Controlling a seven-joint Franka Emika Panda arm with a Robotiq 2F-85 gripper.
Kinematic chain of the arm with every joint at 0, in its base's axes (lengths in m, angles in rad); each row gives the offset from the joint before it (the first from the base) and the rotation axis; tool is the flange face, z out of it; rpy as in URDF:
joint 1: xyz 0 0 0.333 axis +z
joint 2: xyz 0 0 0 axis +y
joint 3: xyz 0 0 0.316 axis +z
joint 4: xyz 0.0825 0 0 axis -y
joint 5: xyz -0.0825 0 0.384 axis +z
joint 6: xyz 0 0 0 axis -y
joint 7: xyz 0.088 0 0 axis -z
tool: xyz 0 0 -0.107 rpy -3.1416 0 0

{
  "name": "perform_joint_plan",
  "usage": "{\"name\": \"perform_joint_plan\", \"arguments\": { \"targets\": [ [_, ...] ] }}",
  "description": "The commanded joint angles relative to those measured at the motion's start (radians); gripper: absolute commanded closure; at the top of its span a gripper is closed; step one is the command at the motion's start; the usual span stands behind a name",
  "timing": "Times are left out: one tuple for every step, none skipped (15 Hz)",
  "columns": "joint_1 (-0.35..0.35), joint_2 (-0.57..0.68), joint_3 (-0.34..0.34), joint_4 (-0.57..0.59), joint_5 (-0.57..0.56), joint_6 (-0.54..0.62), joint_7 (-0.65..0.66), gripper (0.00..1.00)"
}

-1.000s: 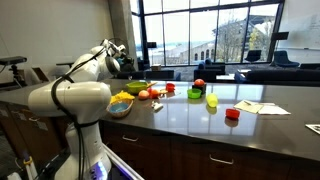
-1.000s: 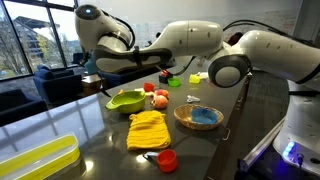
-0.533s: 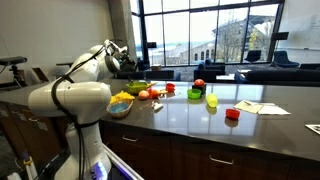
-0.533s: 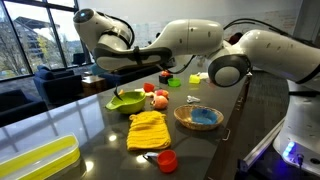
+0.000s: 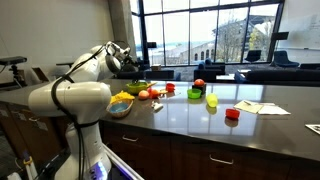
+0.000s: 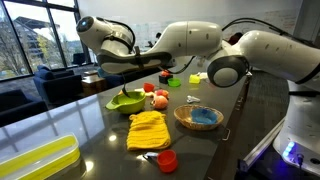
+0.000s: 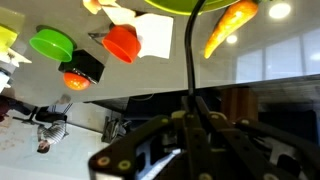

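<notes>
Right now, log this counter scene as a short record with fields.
gripper: shut, raised near the green bowl
held: a thin dark line runs from its tips toward the bowl; what it is cannot be told
surface: dark counter
beside the bowl: yellow cloth, wicker basket with blue inside, red and orange fruit
near edge: red cup, yellow tray
</notes>
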Motion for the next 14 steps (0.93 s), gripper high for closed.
{"name": "perform_joint_plan", "arguments": {
  "targets": [
    [-0.011, 0.026, -0.028, 0.003, -0.04, 0.033, -0.011, 0.99],
    [-0.023, 0.04, -0.017, 0.013, -0.037, 0.041, -0.02, 0.99],
    [-0.038, 0.057, -0.004, 0.028, -0.024, 0.049, -0.036, 0.99],
    [-0.05, 0.067, 0.008, 0.027, -0.013, 0.073, -0.049, 0.99],
    [-0.059, 0.079, 0.012, 0.025, -0.008, 0.09, -0.051, 0.99],
    [-0.071, 0.093, 0.021, 0.027, -0.001, 0.125, -0.057, 0.99],
    [-0.079, 0.105, 0.025, 0.026, 0.005, 0.145, -0.063, 0.99],
    [-0.088, 0.119, 0.028, 0.027, 0.011, 0.172, -0.069, 0.99],
    [-0.097, 0.128, 0.032, 0.026, 0.018, 0.198, -0.077, 0.99],
    [-0.103, 0.14, 0.033, 0.026, 0.021, 0.216, -0.078, 0.99],
    [-0.111, 0.147, 0.038, 0.025, 0.027, 0.241, -0.089, 0.99],
    [-0.116, 0.153, 0.038, 0.022, 0.029, 0.264, -0.096, 0.99],
    [-0.118, 0.156, 0.038, 0.021, 0.029, 0.285, -0.106, 0.99],
    [-0.122, 0.157, 0.041, 0.018, 0.031, 0.323, -0.123, 0.99]
  ]
}}
